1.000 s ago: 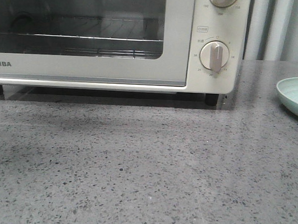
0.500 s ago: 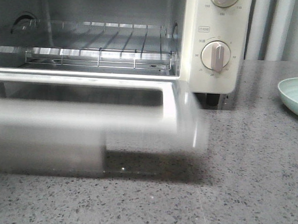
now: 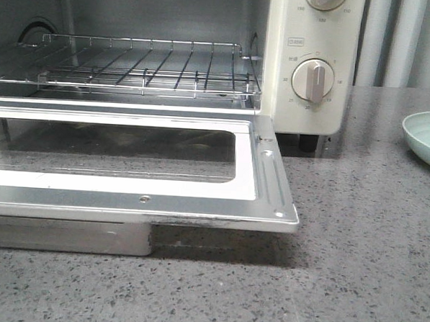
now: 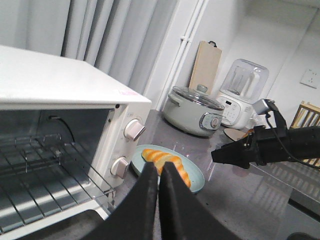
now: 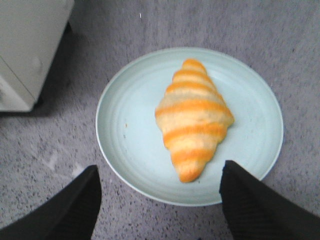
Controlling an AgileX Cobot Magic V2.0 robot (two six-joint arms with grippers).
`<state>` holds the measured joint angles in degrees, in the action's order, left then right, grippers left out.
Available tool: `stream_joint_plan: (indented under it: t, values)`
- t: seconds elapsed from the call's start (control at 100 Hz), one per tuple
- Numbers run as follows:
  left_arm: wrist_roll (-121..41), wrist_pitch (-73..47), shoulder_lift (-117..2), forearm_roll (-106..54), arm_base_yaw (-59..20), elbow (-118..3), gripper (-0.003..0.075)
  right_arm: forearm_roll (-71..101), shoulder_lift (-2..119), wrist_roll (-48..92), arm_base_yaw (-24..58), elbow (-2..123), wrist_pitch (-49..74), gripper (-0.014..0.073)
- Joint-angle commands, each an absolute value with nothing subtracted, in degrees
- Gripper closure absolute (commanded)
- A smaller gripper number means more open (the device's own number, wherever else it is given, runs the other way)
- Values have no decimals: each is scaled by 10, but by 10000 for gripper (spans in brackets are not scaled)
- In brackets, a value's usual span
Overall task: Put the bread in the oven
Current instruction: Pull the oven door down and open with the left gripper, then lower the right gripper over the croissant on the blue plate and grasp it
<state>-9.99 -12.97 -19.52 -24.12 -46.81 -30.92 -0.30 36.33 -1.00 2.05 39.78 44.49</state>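
The cream-white oven [image 3: 314, 65] stands with its glass door [image 3: 129, 156] folded down flat and its wire rack [image 3: 133, 66] bare. The striped golden bread [image 5: 192, 117] lies on a pale green plate [image 5: 125, 125] to the right of the oven; only the plate's rim [image 3: 427, 136] shows in the front view. My right gripper [image 5: 160, 169] is open above the plate, its fingers on either side of the bread's near end, not touching it. My left gripper [image 4: 159, 165] is shut and empty, raised in front of the oven [image 4: 60, 80], with the bread [image 4: 155, 156] beyond it.
The open door juts forward over the grey stone counter [image 3: 353, 284]. In the left wrist view, my right arm [image 4: 260, 147] hangs over the counter, and a grey pot [image 4: 192, 110], a blender [image 4: 240, 95] and a wooden board [image 4: 206, 65] stand behind the plate.
The oven door has swung down from shut to fully open, showing the rack inside.
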Motion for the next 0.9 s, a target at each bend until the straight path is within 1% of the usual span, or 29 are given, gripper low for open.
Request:
stream_joint_plan:
  t: [0.0, 0.07, 0.2, 0.34, 0.52, 0.72, 0.89]
  values:
    - [-97, -119, -197, -213, -460, -354, 742, -14, 408, -4, 21, 446, 453, 143]
    - [-97, -135, -197, -202, -452, -371, 742, -15, 451, -4, 21, 481, 478, 174]
    - [-97, -159, -197, -198, -440, -383, 742, -37, 529, -4, 21, 539, 489, 216]
    - [-97, -180, -196, -198, -437, -383, 742, -62, 604, -4, 21, 574, 500, 217]
    - [-97, -187, -191, -201, -437, -383, 742, -72, 674, -4, 18, 584, 473, 217]
    - [-97, -187, -191, -204, -437, -383, 742, -110, 722, -5, 18, 584, 453, 217]
    - [-97, -187, -191, -205, -437, -383, 742, -115, 755, -7, 18, 584, 410, 218]
